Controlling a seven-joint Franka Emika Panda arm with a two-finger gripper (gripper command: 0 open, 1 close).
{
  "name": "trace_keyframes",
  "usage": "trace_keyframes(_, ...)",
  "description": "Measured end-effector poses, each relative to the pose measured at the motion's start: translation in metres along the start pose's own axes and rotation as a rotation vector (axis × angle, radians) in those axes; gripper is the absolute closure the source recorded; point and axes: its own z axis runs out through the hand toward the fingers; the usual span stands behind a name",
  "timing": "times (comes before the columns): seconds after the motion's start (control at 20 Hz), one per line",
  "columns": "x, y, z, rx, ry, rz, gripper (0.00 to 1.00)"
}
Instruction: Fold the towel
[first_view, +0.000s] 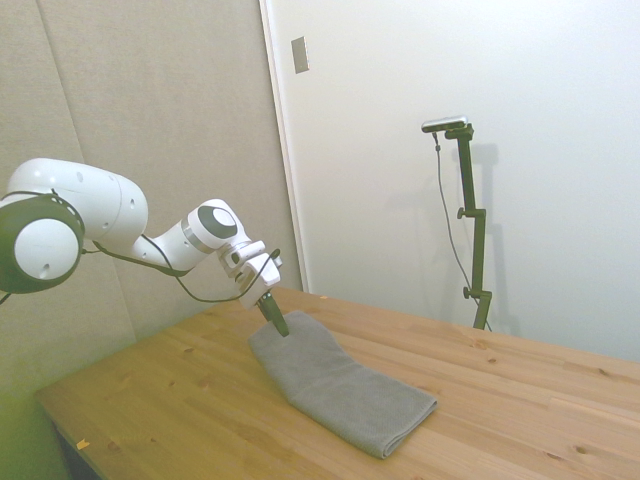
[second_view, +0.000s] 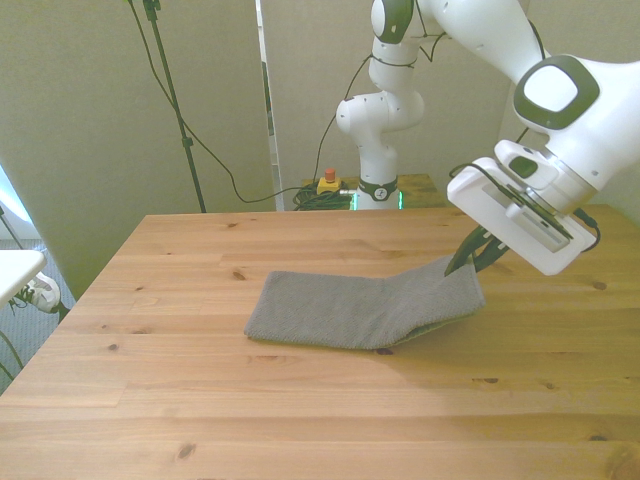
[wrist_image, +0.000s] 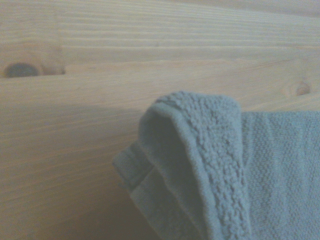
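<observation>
So there's a grey towel (second_view: 355, 308) lying on the wooden table (second_view: 300, 410), roughly in the middle, stretched out as a long folded strip. From the front view it runs from about the centre of the table over toward the front view's right, and the end on that side is lifted a bit off the wood. The rest lies flat.

The gripper (second_view: 470, 262) is right at that raised end. In the side view you can see the dark fingers (first_view: 272, 314) coming down at a slant and meeting the towel's far corner, the end closest to the arm (first_view: 150, 235). They look pinched together on the cloth, with a bit of the towel's edge pulled up between them. I can't see any gap between the fingers in either of the wide views, so I'd say it's clamped onto the towel's corner.

The close-up from the wrist shows that corner pretty well: the towel (wrist_image: 215, 165) is bunched up with its hem curling over, and you can make out a couple of layers stacked under the fold, terry loops on one side and a flatter weave on the other. Bare table planks (wrist_image: 100, 75) with a dark knot sit beyond it.

The opposite end of the towel, the one toward the front view's left, has a neat rounded fold and sits flat on the table, well apart from the gripper.
</observation>
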Motion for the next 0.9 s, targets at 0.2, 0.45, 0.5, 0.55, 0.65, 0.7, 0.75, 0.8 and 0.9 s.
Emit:
trace_keyframes(0.2,0.03,0.029,0.0,0.045,-0.025,0.029,1.0)
trace_keyframes(0.45,0.068,0.066,0.004,0.092,-0.059,0.059,1.0)
trace_keyframes(0.5,0.074,0.073,0.004,0.105,-0.069,0.065,1.0)
trace_keyframes(0.55,0.08,0.08,0.005,0.118,-0.078,0.071,1.0)
trace_keyframes(0.65,0.093,0.095,0.007,0.137,-0.091,0.083,1.0)
trace_keyframes(0.7,0.101,0.103,0.01,0.144,-0.102,0.09,1.0)
trace_keyframes(0.75,0.107,0.109,0.014,0.151,-0.112,0.093,1.0)
trace_keyframes(0.8,0.114,0.115,0.017,0.156,-0.118,0.098,1.0)
trace_keyframes(0.9,0.127,0.128,0.027,0.16,-0.131,0.109,1.0)
